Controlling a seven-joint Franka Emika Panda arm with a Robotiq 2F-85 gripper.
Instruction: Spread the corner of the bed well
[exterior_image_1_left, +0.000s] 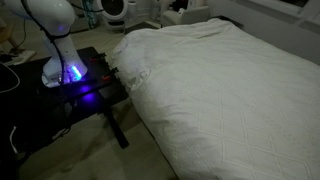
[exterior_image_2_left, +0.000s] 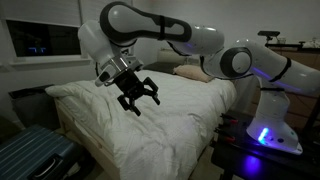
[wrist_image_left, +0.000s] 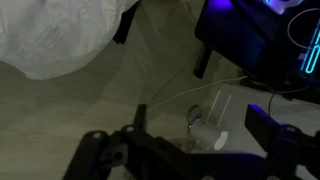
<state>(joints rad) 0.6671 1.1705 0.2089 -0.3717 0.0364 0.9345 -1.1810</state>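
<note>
The bed (exterior_image_1_left: 230, 90) fills most of an exterior view under a white, finely textured duvet. Its puffy corner (exterior_image_1_left: 124, 55) hangs beside the black table. The wrist view has that corner (wrist_image_left: 50, 40) at the top left, draped above the floor. My gripper (exterior_image_2_left: 145, 105) hangs in the air in front of the bed (exterior_image_2_left: 150, 140), pointing down and open, with nothing between its fingers. From the wrist, the gripper (wrist_image_left: 200, 122) comes in at the bottom with its jaws wide apart, well clear of the corner.
The black table (exterior_image_1_left: 85, 85) carries the robot base (exterior_image_1_left: 62, 65) with blue lights, close to the bed's side. A small white cylinder (wrist_image_left: 205, 130) and a thin cable lie on the floor below the gripper. A blue suitcase (exterior_image_2_left: 30, 155) stands by the bed.
</note>
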